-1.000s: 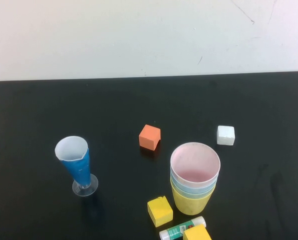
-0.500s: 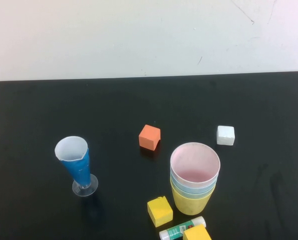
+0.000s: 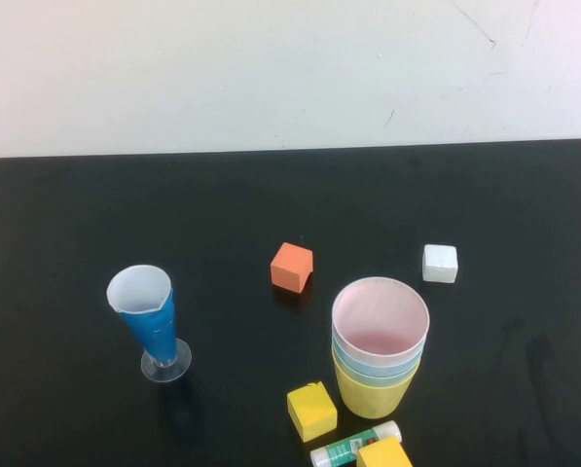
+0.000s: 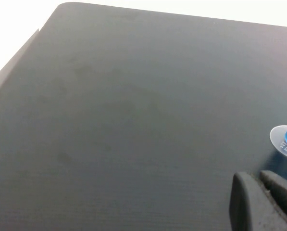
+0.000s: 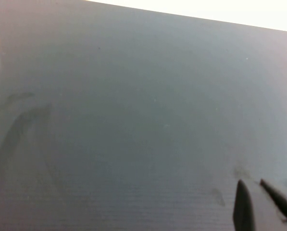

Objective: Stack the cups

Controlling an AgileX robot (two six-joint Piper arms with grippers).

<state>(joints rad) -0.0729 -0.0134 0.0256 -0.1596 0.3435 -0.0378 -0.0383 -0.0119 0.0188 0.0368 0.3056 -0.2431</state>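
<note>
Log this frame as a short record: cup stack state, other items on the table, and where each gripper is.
cup stack: pink cup nested innermost, light blue cup and a thin light green rim below it, yellow cup outermost; upright on the black table
unstacked tumblers: none seen
cone cup: upright, apart, left of the stack
blocks: orange, white, two yellow
glue stick: lying near the stack's base
left gripper: high over bare table near the cone cup's base, fingers together
right gripper: over bare table, holding nothing

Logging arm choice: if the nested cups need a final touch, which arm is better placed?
Probably right: the cup stack stands right of centre. Both left gripper and right gripper hang well above bare table, holding nothing.
</note>
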